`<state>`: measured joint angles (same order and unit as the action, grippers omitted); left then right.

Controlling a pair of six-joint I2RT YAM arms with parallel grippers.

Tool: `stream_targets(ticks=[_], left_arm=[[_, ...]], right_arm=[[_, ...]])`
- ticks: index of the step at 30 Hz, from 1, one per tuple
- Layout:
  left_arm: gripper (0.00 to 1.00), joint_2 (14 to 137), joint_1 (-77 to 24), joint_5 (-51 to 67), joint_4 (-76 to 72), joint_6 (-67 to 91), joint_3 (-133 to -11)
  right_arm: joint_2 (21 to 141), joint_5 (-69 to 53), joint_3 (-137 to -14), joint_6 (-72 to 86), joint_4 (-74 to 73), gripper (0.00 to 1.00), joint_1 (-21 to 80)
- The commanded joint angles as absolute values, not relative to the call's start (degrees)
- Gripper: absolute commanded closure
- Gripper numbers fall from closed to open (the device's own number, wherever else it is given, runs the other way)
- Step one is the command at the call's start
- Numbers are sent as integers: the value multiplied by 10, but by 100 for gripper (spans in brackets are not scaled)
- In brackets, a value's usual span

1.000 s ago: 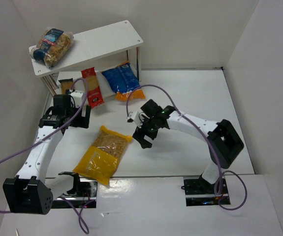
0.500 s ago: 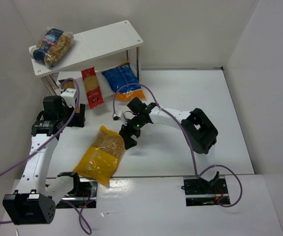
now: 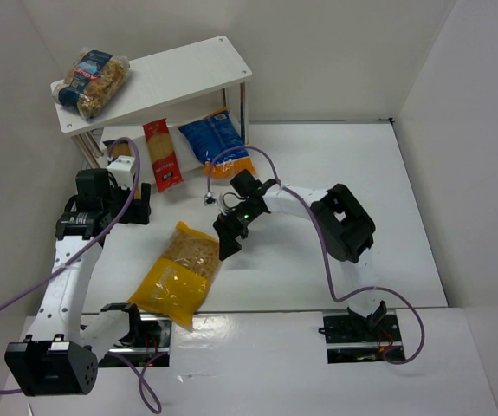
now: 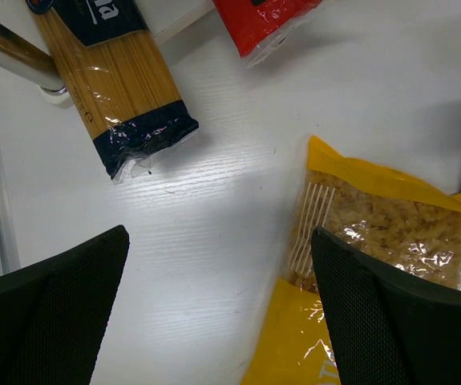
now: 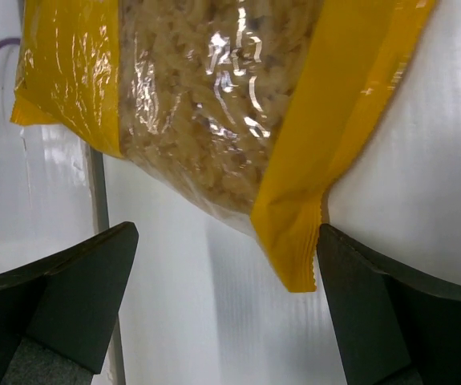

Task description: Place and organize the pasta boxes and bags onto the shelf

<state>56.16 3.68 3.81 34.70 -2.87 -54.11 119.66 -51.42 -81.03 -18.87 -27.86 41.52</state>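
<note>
One crinkly yellow bag [image 3: 174, 288], seemingly plastic film

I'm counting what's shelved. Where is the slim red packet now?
In the top view, the slim red packet lies left of centre, partly under the shelf, between the spaghetti pack and the blue-and-orange bag.

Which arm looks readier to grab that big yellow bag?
Likely the right: its open gripper sits at the yellow bag's corner, seen between its fingers. The left gripper hangs farther away.
</note>
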Motion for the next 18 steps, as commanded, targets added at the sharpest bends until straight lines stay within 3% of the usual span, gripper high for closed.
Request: stream_targets(ticks=[1,18], left_arm=[[0,561,40,53,334,-39,-545],[0,561,40,63,339,-39,-545]], right_arm=[[1208,-540,-810,-159,-232,0,380],[1289,-558,-839,-136,-251,0,439]])
